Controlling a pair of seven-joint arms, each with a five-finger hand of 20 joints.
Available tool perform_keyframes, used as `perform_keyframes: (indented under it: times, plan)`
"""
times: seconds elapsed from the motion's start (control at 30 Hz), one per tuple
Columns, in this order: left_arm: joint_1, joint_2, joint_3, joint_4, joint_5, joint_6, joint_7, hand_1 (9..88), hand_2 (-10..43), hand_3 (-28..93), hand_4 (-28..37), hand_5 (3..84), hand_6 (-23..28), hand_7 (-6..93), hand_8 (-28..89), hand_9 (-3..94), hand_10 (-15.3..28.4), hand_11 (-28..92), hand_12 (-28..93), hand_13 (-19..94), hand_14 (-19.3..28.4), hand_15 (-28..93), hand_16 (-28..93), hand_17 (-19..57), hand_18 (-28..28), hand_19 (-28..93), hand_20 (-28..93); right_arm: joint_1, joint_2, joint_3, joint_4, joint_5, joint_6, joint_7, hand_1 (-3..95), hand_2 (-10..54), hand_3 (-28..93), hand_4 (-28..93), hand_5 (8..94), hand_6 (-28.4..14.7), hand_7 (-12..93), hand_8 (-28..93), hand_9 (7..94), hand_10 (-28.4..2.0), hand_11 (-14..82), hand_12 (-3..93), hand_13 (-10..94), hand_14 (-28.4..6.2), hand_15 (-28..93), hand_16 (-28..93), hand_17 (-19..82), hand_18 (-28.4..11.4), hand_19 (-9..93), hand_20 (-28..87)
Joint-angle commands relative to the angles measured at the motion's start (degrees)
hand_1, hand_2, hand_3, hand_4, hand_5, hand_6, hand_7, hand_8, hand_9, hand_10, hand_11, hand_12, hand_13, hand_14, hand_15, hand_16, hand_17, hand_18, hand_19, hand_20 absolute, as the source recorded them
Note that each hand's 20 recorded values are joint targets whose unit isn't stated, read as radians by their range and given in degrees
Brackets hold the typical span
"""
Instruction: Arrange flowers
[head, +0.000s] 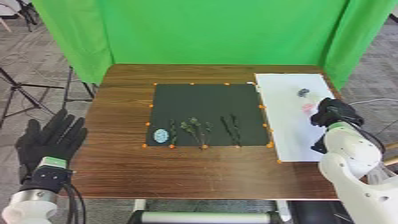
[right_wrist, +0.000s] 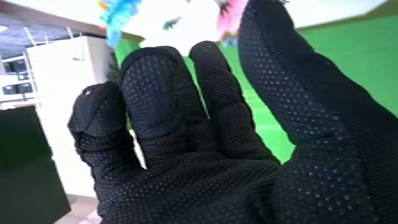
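Black fabric covers the right hand (head: 332, 113), which is to the right of the black mat (head: 204, 107), over the far side edge of the white sheet (head: 293, 135) that runs alongside the mat. A pink flower (head: 308, 107) is near that hand, between it and the mat. Farther from the robot, also on the sheet to the right of the mat, is a small dark grey bloom (head: 304, 93). The right hand stands loose, its thumb well apart from the relaxed fingers, with nothing gripped; past the fingertips, the right wrist view shows the pink flower and something bright blue (right_wrist: 122, 15), with a touch of orange beside it.

The mat itself bears a row of pieces along the edge nearer the robot: a pale blue, speckled oval (head: 161, 135) at its left corner, a slim dark stem (head: 173, 133) beside that, then branching green sprigs (head: 191, 127) with small pale heads, and two thin, dark, leafy twigs (head: 231, 130) lying lengthwise toward the mat's right side. Small orange markers (head: 205, 146) dot the mat's border. To the left of the mat, past the edge of the brown table (head: 178, 172), the left hand (head: 53, 137) has its fingers stretched and spread.
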Motion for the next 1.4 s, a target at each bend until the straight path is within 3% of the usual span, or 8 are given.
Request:
perform_keyframes:
  times: [0.03,0.2,0.37,0.5,0.63,0.83,1.03,1.4]
  plan:
    - [1.7,-0.79,-0.03,-0.64,-1.19,1.6,1.29,30.2,6.7,72,-28.3,37.7,7.2,19.8,-10,31.0,14.5,22,11,23,13.9,36,-9,-2.2,9.2,28,7,3.5,-1.5,-2.2,7.1,2.3,-0.6,0.0,53.0,-9.5,76,-28,42.1,-6.7,16,-13,43.3,-12.8,11.4,12.5,60,-10.0,67,36,34,-22.8,85,40]
    - [1.5,-0.81,-0.02,-0.65,-0.61,1.35,1.02,30.3,6.7,72,-28.3,37.8,7.2,20.0,-10,31.2,14.5,22,11,23,14.0,37,-9,-2.3,9.2,28,7,3.0,-1.4,-2.7,7.7,1.5,1.0,0.0,55.6,-9.5,74,-28,45.9,-4.9,17,-14,46.8,-11.6,11.4,11.5,61,-8.8,63,37,34,-22.6,84,39]
    - [1.8,-0.71,0.01,-0.85,-0.26,1.23,0.84,30.2,6.9,72,-28.3,37.9,7.2,20.2,-10,31.2,14.5,22,11,23,14.0,37,-10,-2.4,9.2,28,7,1.5,-1.1,-2.4,7.8,2.3,3.1,-0.2,57.4,-9.5,71,-28,60.4,-0.3,20,-14,63.5,-9.9,12.9,14.3,67,-6.9,55,40,34,-22.6,84,41]
    - [2.1,-0.93,-0.2,-0.9,-0.95,1.46,1.01,30.1,6.9,72,-28.3,37.9,7.3,20.1,-10,31.3,14.5,22,11,23,14.0,37,-10,-2.4,9.3,28,7,1.0,-0.9,-3.2,8.3,1.0,6.2,-0.6,59.9,-9.5,65,-28,71.7,1.1,25,-2,78.5,-7.4,5.5,26.9,71,-7.3,57,39,36,-22.8,84,43]
    - [2.0,-0.86,-0.27,-0.91,-0.75,1.02,0.95,30.0,6.9,72,-28.3,38.0,7.3,20.0,-10,31.3,14.5,22,11,23,13.9,36,-10,-2.3,9.3,28,7,-0.2,-0.7,-3.0,6.5,0.0,8.6,-0.6,60.4,-9.5,66,-28,74.4,1.8,32,2,85.1,-7.6,6.0,33.3,73,-6.9,58,39,37,-22.5,85,44]
    - [1.9,-0.92,-0.56,-0.95,-0.79,0.62,0.76,29.9,7.0,72,-28.3,37.9,7.2,19.8,-10,31.2,14.5,22,11,23,13.9,36,-9,-2.2,9.3,28,7,-1.1,-0.6,-3.7,-1.1,-3.7,13.4,-3.2,60.5,-9.5,67,-28,75.6,1.6,33,3,86.7,-7.7,6.3,35.1,74,-6.6,58,40,38,-22.6,86,44]
    - [2.0,-0.8,-0.54,-1.07,-0.64,1.31,0.62,29.5,7.3,72,-28.3,37.9,7.3,19.6,-10,31.2,14.6,22,11,23,13.9,36,-9,-2.2,9.3,28,7,4.7,-2.3,-12.0,-4.9,-5.0,24.6,-10.3,60.2,-9.5,68,-28,75.7,1.4,33,3,86.8,-7.8,6.1,35.3,73,-6.2,57,41,38,-22.4,86,44]
    - [-2.1,-0.08,2.51,0.48,-0.38,0.95,-1.27,29.3,7.6,72,-28.3,38.0,7.3,19.4,-10,31.2,14.5,22,11,23,13.9,36,-9,-2.3,9.4,28,7,23.6,-13.2,-34.6,7.6,7.6,30.4,-21.5,59.8,-9.5,68,-28,75.5,1.5,34,3,86.2,-7.6,5.8,35.1,72,-5.8,56,43,37,-21.9,86,44]
